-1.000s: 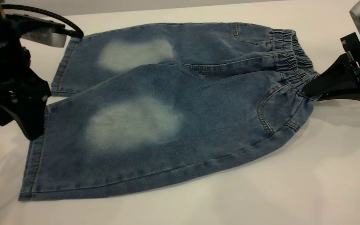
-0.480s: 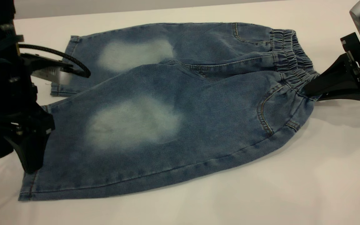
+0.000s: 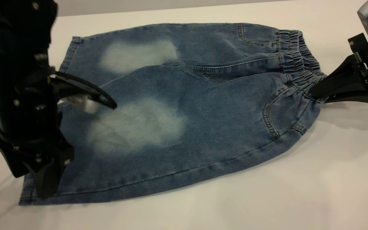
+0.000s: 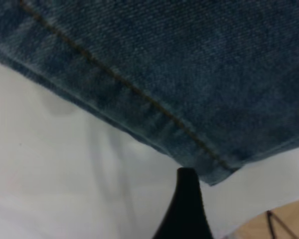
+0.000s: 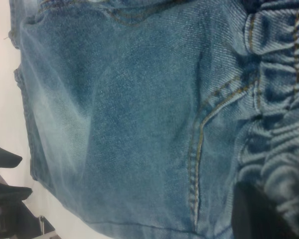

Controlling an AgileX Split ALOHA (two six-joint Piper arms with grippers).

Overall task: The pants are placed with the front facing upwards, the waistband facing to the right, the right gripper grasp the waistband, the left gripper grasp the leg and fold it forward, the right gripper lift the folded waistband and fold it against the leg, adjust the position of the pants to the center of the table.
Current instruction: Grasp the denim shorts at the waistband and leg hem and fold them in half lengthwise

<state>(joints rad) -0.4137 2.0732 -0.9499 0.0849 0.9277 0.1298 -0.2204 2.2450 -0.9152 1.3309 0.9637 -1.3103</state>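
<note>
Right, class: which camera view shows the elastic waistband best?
The right wrist view: the waistband is close, its gathers and stitching clear. The exterior view shows the whole waistband far off, with the right gripper at it. The left wrist view shows only a hem.

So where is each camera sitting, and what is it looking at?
Exterior view: outside the rig, above the table, looking down on the pants; shows the left gripper at the near leg hem and the right gripper at the waistband.
Left wrist view: on the left arm, facing down at the leg hem; one black finger shows.
Right wrist view: on the right arm, looking along the pants from the waistband.
All views share the denim pants; the right wrist view also catches the far left gripper.
</note>
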